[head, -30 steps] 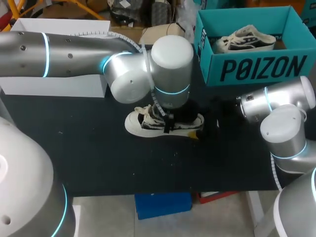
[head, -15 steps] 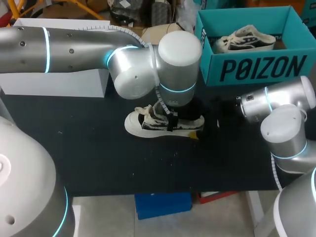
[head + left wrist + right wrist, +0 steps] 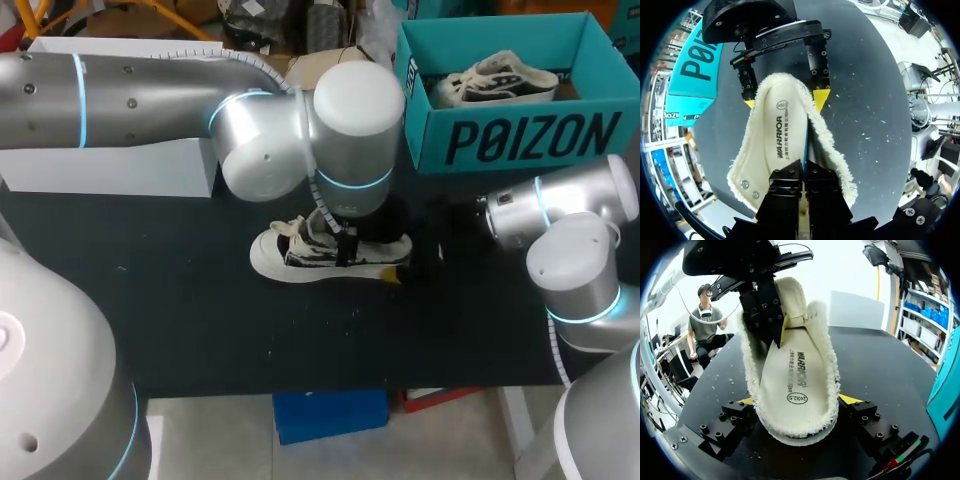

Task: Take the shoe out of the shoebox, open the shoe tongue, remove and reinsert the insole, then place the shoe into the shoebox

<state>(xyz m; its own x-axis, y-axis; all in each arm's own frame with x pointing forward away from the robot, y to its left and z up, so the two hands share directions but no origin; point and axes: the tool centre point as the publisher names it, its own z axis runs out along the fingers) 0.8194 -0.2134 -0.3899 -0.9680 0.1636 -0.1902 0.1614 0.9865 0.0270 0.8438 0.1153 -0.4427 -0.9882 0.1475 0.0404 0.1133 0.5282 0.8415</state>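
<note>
Two tools share the shoe on the desk: the right tool clamps its heel to steady it, while the left tool, fingers together, seemingly pinches the insole. Beyond stands the shoebox.

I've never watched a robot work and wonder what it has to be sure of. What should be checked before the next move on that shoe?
1. Shoe out of the box, lying on the table: ok.
2. Right gripper clamps the heel from both sides: ok.
3. Insole seated inside the shoe: no, partly lifted.
4. Left gripper shut at the shoe's opening; what it pinches: cannot tell.
5. Room in the box beside the other shoe: cannot tell.
</note>
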